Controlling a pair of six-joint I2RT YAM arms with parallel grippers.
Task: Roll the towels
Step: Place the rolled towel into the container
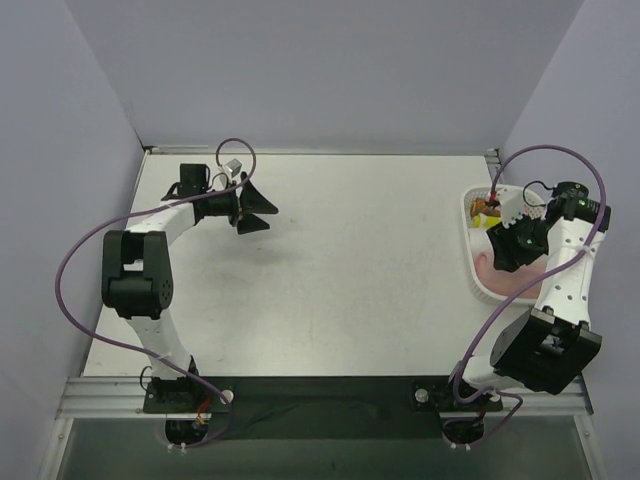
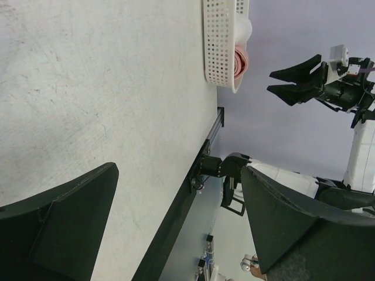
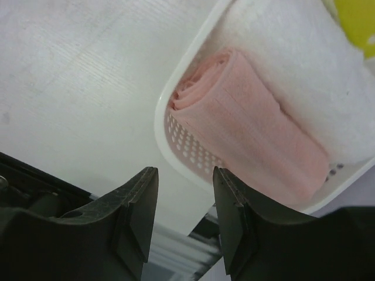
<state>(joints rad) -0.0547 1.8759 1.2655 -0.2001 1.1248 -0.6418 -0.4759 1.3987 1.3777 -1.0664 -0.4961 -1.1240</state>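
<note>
Overhead: the left tool (image 1: 262, 212) hangs released, spread wide, over the far-left worktop (image 1: 360, 270). The right tool (image 1: 497, 250) hovers above the basket (image 1: 468, 215) at the right edge.

Left wrist: the basket stands far across the worktop.

Right wrist: jaws parted and gripping nothing, above the rolled pink towel (image 3: 252, 134), which lies against the white towel (image 3: 293, 64) inside the basket.

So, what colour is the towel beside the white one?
The towel is salmon-pink, clearest in the right wrist view.
</note>
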